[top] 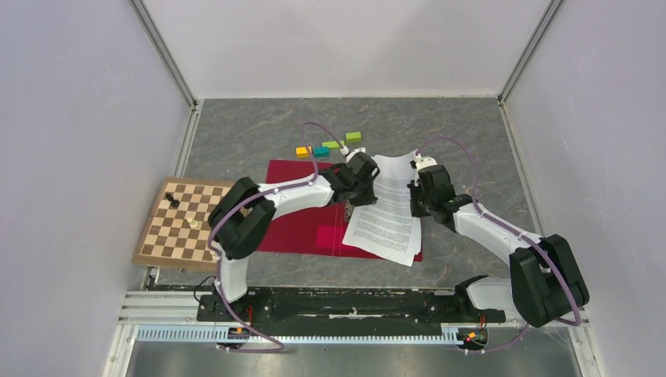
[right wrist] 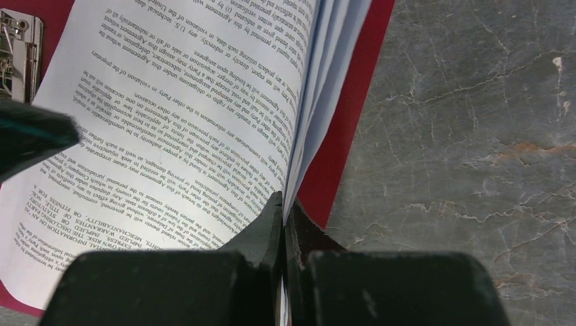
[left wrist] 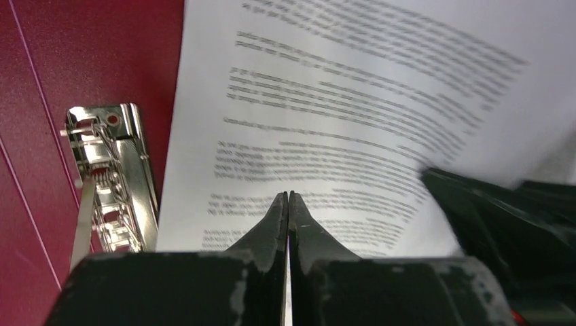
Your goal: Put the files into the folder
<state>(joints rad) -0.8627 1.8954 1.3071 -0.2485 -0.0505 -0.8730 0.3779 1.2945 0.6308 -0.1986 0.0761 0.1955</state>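
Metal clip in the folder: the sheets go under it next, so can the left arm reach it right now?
Probably yes. The metal clip lies uncovered on the folder, just beside the left gripper, whose jaws are shut over the files; the paper edge stops short of it.

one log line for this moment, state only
left gripper shut, tips over files | right gripper shut on files edge | folder open, flat | files on folder, beside clip, not clipped
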